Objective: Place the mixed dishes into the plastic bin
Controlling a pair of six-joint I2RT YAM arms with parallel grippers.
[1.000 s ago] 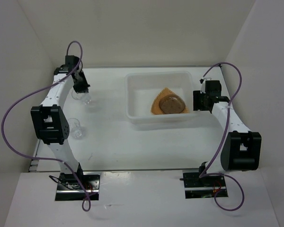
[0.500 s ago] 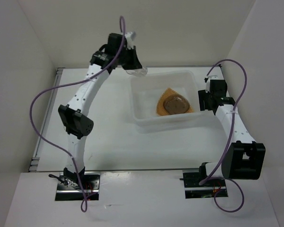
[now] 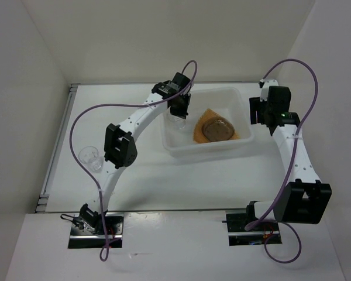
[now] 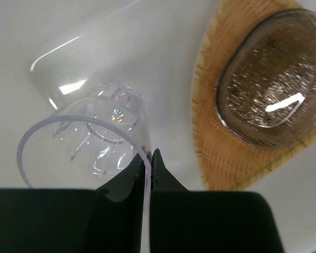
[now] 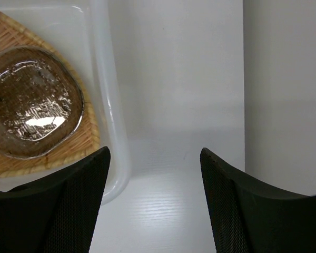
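Observation:
The plastic bin (image 3: 241, 99) stands at the middle back of the table. In it lies the orange-tan woven plate (image 3: 199, 133) with a grey speckled plate (image 3: 215, 129) on top; I cannot tell whether a second grey plate is stacked there. My left gripper (image 3: 179, 116) is inside the bin's left half, shut on the rim of a clear ribbed cup (image 4: 95, 132), pinched between the fingertips (image 4: 160, 163). The woven plate (image 4: 221, 153) lies just right of the cup. A second clear cup (image 3: 89, 155) stands on the table at the left. My right gripper (image 5: 155, 158) is open and empty outside the bin's right wall (image 5: 108, 105).
White walls close the table on the left, back and right; the right wall (image 5: 284, 95) is close to my right gripper. The left arm's elbow (image 3: 119, 146) hangs over the table between the second cup and the bin.
My left arm has carried the cup from the table's left side over to the bin and lowered it inside. My right gripper has moved a little farther back beside the bin.

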